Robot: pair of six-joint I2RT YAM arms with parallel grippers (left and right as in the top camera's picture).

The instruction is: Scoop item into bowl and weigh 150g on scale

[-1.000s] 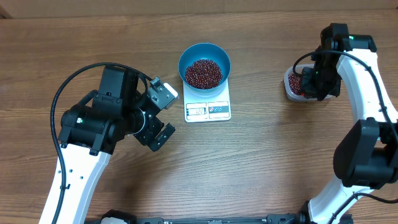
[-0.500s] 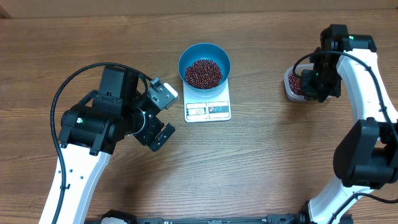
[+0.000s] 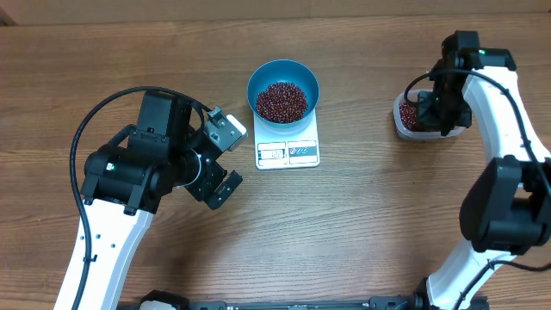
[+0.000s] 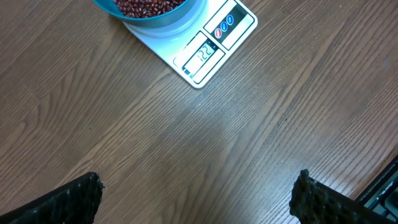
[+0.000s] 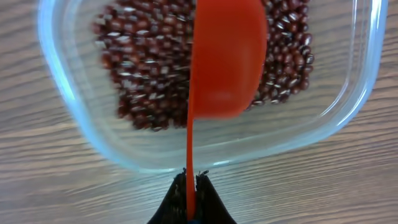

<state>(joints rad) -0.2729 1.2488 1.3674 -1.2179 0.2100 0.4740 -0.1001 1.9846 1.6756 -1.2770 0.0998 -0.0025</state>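
Beans (image 3: pixel 280 102): tiny, dark red-brown, glossy, in a loose heap that fills the bottom of the blue bowl (image 3: pixel 252 89). Bowl sits on the white square scale (image 3: pixel 288 152), mid-worktop (image 3: pixel 362 224) toward the far edge, with the scale's display strip facing the near edge. More of the same beans lie in a clear container (image 3: pixel 401 126) toward the far right corner. Right hand (image 5: pixel 193 186) is pressed together, pinching the thin handle of an orange-red scoop (image 5: pixel 221 62), whose cup hangs over the container's beans; can't tell whether it touches them. Left hand (image 3: pixel 231 159) is spread wide, holds nothing, and hovers over bare wood just left of the scale.
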